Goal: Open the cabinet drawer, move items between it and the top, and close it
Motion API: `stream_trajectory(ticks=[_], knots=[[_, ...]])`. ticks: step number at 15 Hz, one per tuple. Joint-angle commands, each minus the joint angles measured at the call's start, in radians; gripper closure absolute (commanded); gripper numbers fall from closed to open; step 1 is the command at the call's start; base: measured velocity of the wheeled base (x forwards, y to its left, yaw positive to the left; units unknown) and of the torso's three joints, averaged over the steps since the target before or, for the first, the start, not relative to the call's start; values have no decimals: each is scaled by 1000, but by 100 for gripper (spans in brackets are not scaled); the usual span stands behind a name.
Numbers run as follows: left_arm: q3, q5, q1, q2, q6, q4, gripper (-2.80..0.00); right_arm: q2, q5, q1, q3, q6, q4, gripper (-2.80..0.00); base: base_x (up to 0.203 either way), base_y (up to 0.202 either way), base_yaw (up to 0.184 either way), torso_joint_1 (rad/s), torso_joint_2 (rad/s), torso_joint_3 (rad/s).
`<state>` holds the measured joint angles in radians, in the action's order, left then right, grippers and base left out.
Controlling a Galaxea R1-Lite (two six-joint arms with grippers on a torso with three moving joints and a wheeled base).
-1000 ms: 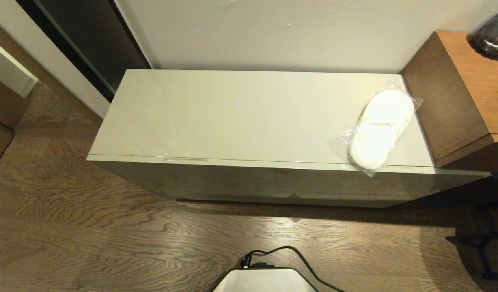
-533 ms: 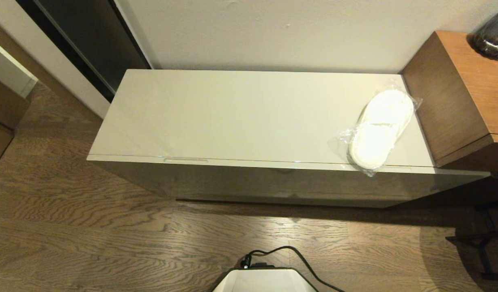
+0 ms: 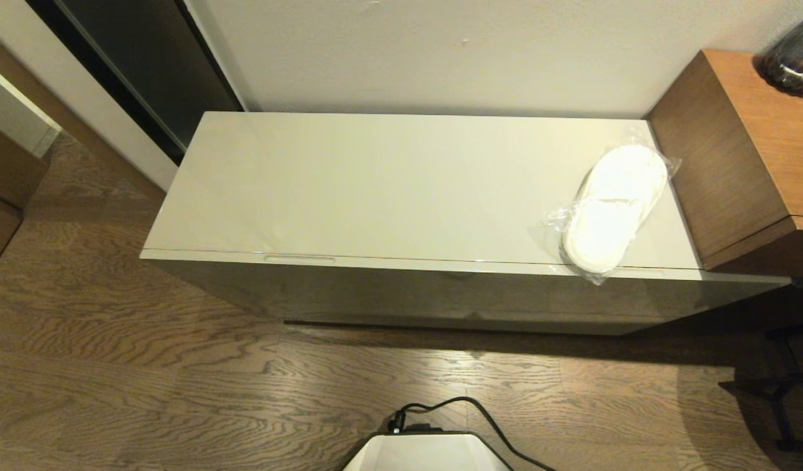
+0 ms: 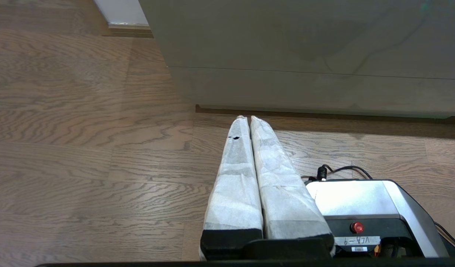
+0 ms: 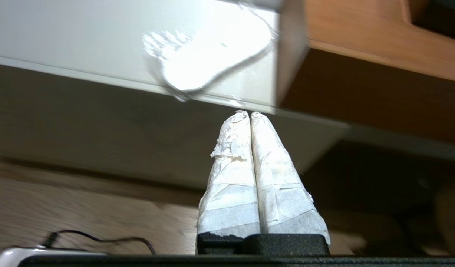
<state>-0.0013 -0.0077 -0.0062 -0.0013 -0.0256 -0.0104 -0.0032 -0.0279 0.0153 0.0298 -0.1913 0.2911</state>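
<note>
Glossy beige-cream cabinet top, one bagged white slipper pair (overhanging the front edge) at its right end

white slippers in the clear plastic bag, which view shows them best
The head view: the white slippers in their clear plastic bag lie whole at the glossy cream cabinet top's right end. The right wrist view shows them glared out; the left wrist view shows nothing of them.

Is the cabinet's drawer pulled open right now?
No. In the head view the cabinet front is flush and shut, with only the bagged slipper pair lying on the top.
</note>
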Motion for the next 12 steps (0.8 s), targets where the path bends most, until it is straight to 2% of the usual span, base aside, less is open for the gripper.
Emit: stream_trajectory(ticks=[1,3,5,12], knots=[[0,1,0,1,0,0,0,2,-23,0,-31,26,-119,0,0,0,0,0,0,0],[1,0,2,1,0,0,0,2,5,0,-30,81,-253,0,0,0,0,0,0,0],[0,0,0,1,0,0,0,2,17,0,-30,115,-295,0,0,0,0,0,0,0],[0,0,1,1,0,0,0,2,19,0,-31,147,-293,0,0,0,0,0,0,0]])
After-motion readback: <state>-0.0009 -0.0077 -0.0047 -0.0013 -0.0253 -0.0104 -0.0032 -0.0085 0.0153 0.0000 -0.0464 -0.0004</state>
